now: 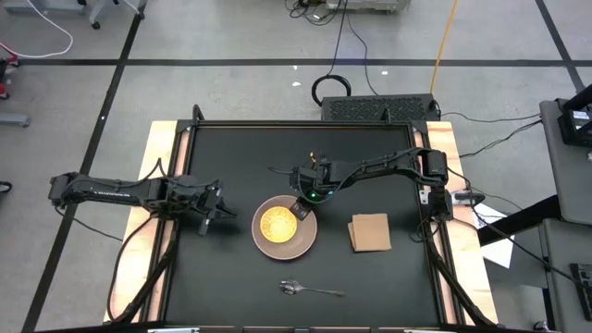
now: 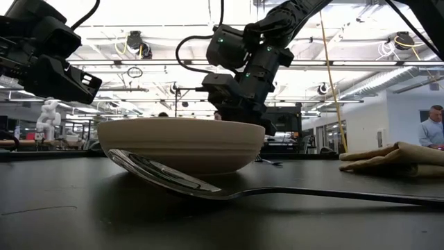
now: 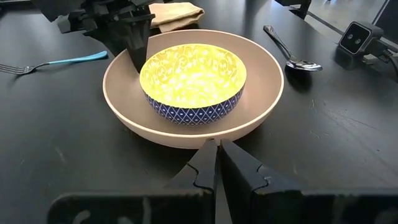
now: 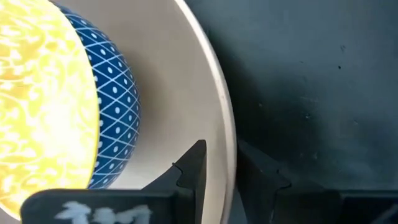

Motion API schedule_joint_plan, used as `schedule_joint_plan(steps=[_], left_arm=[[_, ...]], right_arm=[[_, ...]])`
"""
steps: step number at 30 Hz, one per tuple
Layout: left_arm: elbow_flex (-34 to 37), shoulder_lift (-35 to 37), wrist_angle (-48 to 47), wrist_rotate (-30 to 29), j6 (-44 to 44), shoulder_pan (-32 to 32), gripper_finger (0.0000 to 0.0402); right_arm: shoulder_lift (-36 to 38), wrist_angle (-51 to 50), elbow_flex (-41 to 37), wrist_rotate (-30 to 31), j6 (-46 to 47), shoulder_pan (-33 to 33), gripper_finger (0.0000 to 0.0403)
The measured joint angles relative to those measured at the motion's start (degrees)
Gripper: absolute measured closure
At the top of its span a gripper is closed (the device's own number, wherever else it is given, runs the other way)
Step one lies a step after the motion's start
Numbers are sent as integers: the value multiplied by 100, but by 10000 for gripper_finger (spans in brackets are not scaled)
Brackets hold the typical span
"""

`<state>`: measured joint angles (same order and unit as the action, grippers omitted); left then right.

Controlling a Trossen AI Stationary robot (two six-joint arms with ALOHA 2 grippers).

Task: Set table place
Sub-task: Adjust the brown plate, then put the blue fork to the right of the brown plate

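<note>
The big black surface holds everything. In the middle sits the beige plate, and the yellow bowl with the blue pattern outside sits inside it.

The tan napkin lies well to the side of the plate, toward the right arm's base. The silver spoon lies near the front edge, apart from the plate. The little fork with the blue handle lies behind the plate, on the far side.

The right end effector is down at the plate's rim. One finger is inside the rim and one is outside, with only a thin gap, so it looks to be pinching the rim or just about to.

I think the step is to slide or place the plate. To do it well, the grip should be firm on the rim, and the move should be slow and flat, so the bowl does not slip or tip.

The left end effector waits beside the plate with its fingers closed together, holding nothing.
</note>
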<state>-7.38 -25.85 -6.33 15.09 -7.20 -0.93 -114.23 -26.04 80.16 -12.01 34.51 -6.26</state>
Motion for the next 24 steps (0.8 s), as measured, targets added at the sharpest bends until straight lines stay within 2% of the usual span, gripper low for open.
schedule_joint_plan(steps=[15, 24], left_arm=[[0, 0, 4, -12, 33, 0, 376], [0, -2, 68, -13, 52, 0, 376]], right_arm=[[99, -95, -6, 20, -469, -159, 330], [720, -290, -7, 233, -895, -229, 330]])
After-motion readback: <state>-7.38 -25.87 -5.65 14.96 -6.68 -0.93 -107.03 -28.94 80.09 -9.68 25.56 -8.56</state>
